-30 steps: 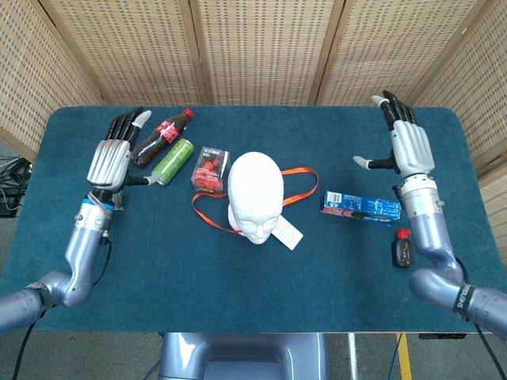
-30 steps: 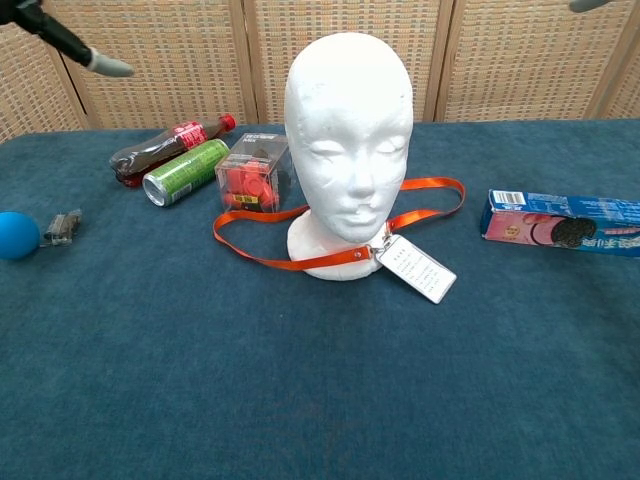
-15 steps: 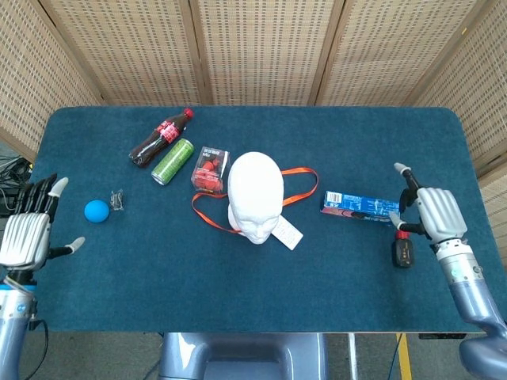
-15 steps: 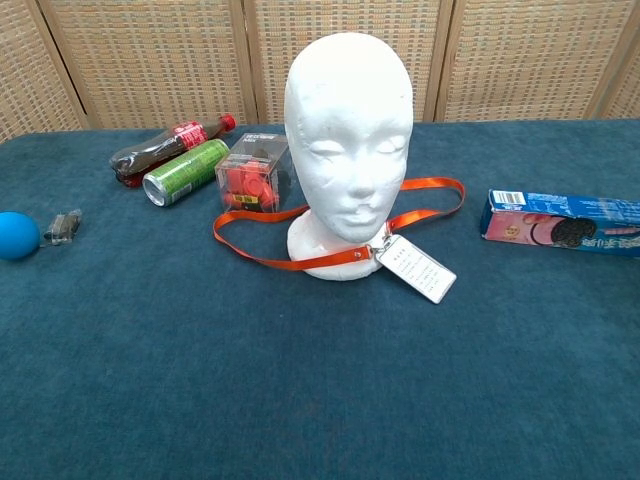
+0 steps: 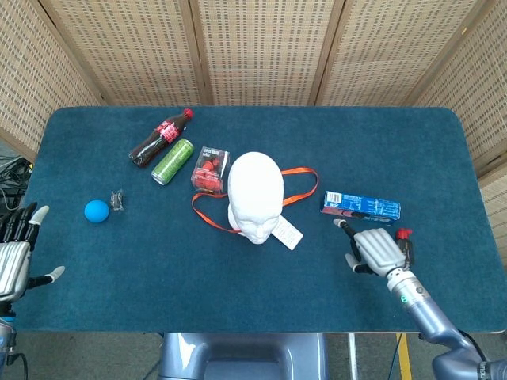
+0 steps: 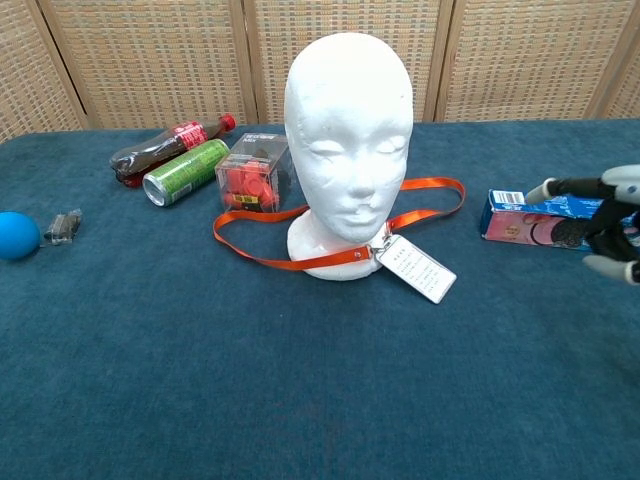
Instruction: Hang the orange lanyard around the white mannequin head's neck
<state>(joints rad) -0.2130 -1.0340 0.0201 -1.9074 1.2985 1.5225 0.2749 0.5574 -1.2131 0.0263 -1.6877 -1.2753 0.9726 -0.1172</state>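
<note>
Orange lanyard (image 5: pixel 255 202) lying looped around the white mannequin head (image 5: pixel 255 195) mid-table, well apart from the right hand (image 5: pixel 375 248) hovering empty with fingers partly curled near the front edge, left hand (image 5: pixel 16 257) spread over the table's left edge.

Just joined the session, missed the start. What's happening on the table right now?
Nothing is held at the moment. The orange lanyard already loops around the base of the white mannequin head, its badge lying on the cloth in front. The right hand hovers partly closed low over the table near the cookie box; the left hand is open over the table's left edge.
</note>
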